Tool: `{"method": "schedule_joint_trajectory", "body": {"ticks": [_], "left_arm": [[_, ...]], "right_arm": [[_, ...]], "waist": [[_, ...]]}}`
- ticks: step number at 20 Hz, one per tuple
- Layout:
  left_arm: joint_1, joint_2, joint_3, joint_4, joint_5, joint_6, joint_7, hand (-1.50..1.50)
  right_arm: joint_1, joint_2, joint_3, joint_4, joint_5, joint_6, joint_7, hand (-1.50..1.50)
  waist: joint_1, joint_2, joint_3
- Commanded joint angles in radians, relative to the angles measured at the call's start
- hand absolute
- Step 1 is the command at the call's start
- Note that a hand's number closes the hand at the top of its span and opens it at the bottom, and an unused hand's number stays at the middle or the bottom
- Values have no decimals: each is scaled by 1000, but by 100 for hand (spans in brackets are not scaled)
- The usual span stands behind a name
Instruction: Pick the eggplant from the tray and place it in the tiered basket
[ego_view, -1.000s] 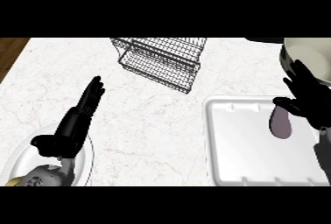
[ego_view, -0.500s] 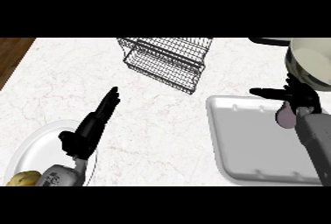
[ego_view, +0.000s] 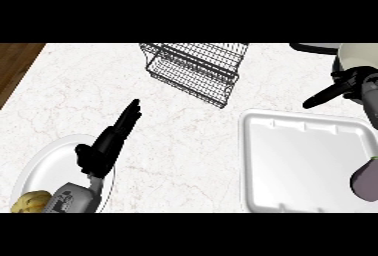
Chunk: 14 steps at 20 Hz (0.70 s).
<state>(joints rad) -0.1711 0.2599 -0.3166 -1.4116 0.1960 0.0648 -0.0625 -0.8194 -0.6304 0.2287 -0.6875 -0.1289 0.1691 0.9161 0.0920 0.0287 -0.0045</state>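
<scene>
Eggplant at the tray's right edge, our right hand well above it.

We see the white tray (ego_view: 303, 160) filling the lower right of the frame, the wire tiered basket (ego_view: 196, 70) at upper centre, and a white plate (ego_view: 44, 165) at lower left. Our left hand (ego_view: 103, 147) rests over that plate, fingers straight and released. Our right hand (ego_view: 347, 87) sits at the upper right edge; one finger (ego_view: 319, 100) points left, but whether the rest are clenched we cannot tell. The purple eggplant (ego_view: 365, 177) shows at the right edge beside the tray's rim, well apart from those fingers and below them, held by nothing we can see. We judge the risk is losing it: half out of view, any reach could be misaimed and nudge it off the tray.
</scene>
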Motion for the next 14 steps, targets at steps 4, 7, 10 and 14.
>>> {"method": "schedule_joint_trajectory", "body": {"ticks": [4,7,10,14], "left_arm": [[-23,-12,-1,31,-6,-8,-13,0],[-32,-19,4,69,-7,-14,-29,0],[-31,-7,4,42,6,-37,-11,0],[-26,3,30,60,5,-38,-39,0]], "right_arm": [[-128,-26,114,124,-41,523,178,-150],[-231,-32,102,215,-77,624,198,-150],[-282,-37,115,314,-82,701,198,-150],[-356,25,139,427,-62,699,193,-150]], "waist": [[7,4,2],[6,7,2],[9,2,4],[-2,-3,4]]}}
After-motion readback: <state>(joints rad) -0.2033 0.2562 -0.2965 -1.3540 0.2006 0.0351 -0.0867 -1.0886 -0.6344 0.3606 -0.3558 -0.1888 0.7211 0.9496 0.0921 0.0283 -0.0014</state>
